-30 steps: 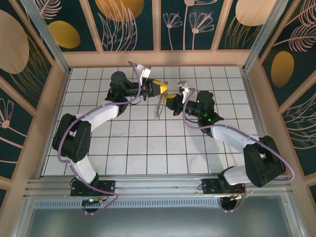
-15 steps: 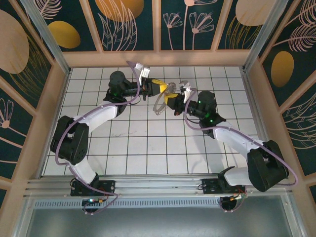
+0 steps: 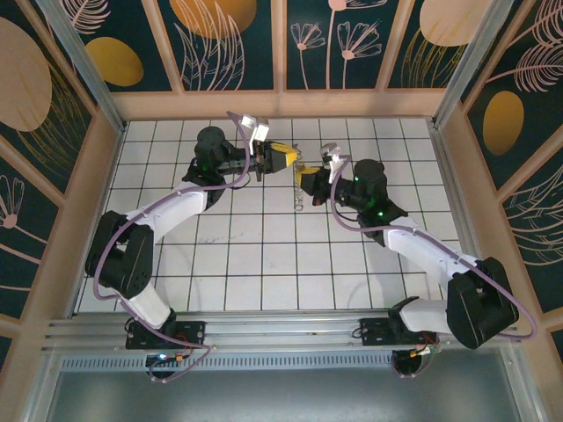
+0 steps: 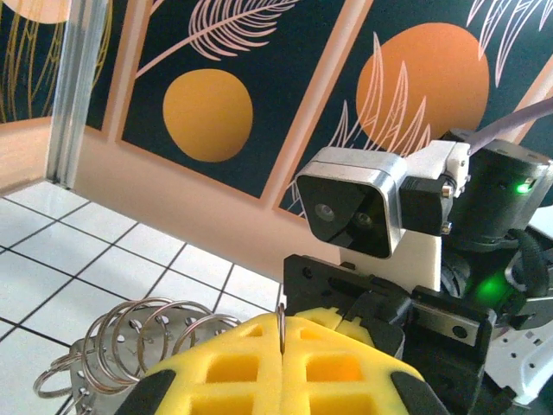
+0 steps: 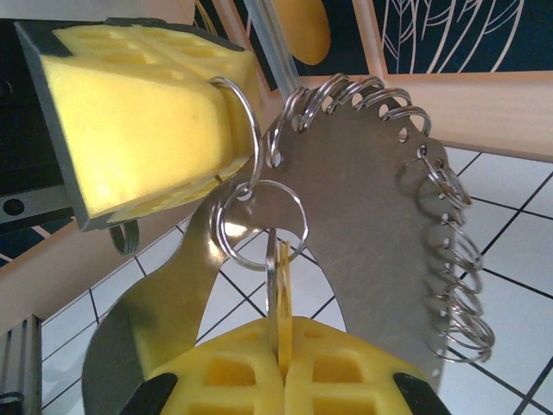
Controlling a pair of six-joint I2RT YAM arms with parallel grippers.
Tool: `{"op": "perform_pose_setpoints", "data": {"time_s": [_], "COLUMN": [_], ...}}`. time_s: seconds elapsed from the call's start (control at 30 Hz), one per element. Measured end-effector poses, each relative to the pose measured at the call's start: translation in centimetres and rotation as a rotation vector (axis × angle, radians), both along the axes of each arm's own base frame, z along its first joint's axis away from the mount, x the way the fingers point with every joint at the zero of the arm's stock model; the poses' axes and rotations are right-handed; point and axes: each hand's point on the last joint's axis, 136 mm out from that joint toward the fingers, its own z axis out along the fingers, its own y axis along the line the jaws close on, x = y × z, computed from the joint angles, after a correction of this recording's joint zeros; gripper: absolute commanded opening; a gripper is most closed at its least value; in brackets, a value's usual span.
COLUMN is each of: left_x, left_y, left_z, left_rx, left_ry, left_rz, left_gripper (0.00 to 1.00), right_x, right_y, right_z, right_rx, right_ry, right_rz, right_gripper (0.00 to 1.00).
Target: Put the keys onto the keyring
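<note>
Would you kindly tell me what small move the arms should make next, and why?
Likely a slight forward push of the right gripper: its thin metal piece sits at the small ring by the keyring plate, while the left gripper, also shut, pinches a neighbouring ring.

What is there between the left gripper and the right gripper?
In the right wrist view, small rings span the gap from the left gripper to the right gripper, with the keyring behind them.

Keyring: silvery flat plate, small split rings along rim, hanging mid-air, apparently upright.
</note>
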Motion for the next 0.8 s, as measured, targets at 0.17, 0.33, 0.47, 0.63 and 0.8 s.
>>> {"op": "perform_pose_setpoints", "data": {"time_s": [0.17, 0.33, 0.47, 0.63, 0.8], "left_x": [-0.2, -0.2, -0.2, -0.2, -0.2], "left_y": [0.1, 0.1, 0.1, 0.1, 0.1], "left_z": [0.0, -0.4, -0.7, -1.0, -1.1], "left_rx": [0.013, 0.031, 0.04, 0.049, 0.055], "left_ry": [-0.02, -0.025, -0.025, -0.03, -0.029], "left_rz": [0.002, 0.004, 0.004, 0.007, 0.007], "left_gripper": [0.0, 0.0, 0.0, 0.0, 0.0], "right_x": [0.5, 0.8, 1.0, 1.1, 1.3], "right_y": [-0.1, -0.1, -0.2, -0.4, -0.6], "right_z": [0.8, 1.8, 2.0, 1.7, 1.3], "right_rx": [-0.017, -0.024, -0.037, -0.059, -0.076], "right_ry": [-0.005, -0.02, -0.029, -0.016, -0.013], "right_rz": [-0.017, -0.023, -0.033, -0.045, -0.054], "right_gripper": [0.0, 0.0, 0.0, 0.0, 0.0]}}
